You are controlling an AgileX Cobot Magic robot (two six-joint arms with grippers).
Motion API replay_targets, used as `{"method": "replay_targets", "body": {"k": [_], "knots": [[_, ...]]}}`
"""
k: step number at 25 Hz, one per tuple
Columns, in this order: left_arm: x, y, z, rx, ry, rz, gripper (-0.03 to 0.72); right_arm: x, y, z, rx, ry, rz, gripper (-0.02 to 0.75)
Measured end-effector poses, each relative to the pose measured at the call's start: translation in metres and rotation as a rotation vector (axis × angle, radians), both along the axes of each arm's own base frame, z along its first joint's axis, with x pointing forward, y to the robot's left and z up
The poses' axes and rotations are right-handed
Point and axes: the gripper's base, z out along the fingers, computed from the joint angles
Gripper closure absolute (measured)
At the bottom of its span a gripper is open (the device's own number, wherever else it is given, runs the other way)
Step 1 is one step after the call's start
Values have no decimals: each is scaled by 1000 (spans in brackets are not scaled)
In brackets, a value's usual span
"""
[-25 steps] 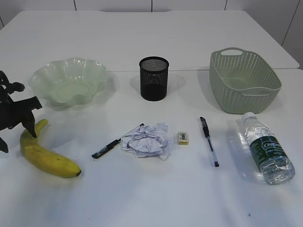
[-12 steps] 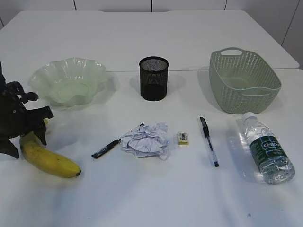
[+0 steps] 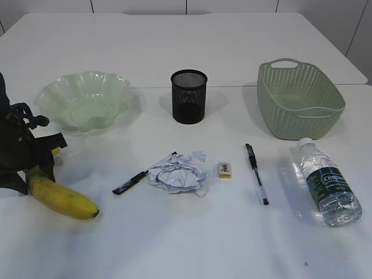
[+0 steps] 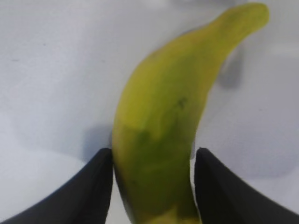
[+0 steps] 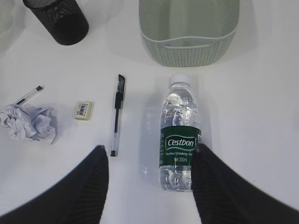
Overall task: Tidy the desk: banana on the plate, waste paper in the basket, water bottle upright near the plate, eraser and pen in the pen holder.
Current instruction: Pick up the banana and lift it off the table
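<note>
Yellow curved banana (image 3: pixel 61 197) lies at the left edge of the smooth white tabletop (image 3: pixel 186 244), near the pale green wavy glass plate (image 3: pixel 84 100). The left gripper (image 4: pixel 152 161) straddles it, black fingers (image 4: pixel 96 186) against both sides. The right gripper (image 5: pixel 149 186) hangs spread wide, empty, above the lying clear plastic water bottle (image 5: pixel 180 133). White cabinet panels (image 3: pixel 232 6) back the table.
</note>
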Motion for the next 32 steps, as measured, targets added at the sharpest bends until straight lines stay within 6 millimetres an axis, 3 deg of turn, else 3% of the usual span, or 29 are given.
{"method": "replay_targets", "body": {"k": [5,16,27,32], "knots": [[0,0,0,0,0,2,401,0,0,0,0,0,0,315],[-4,0,3,5,39,-4,416,0,0,0,-2,0,2,315],[-11,1,70,-17,-149,-14,416,0,0,0,-2,0,2,315],[4,-1,97,-29,-254,-14,416,0,0,0,-2,0,2,315]]}}
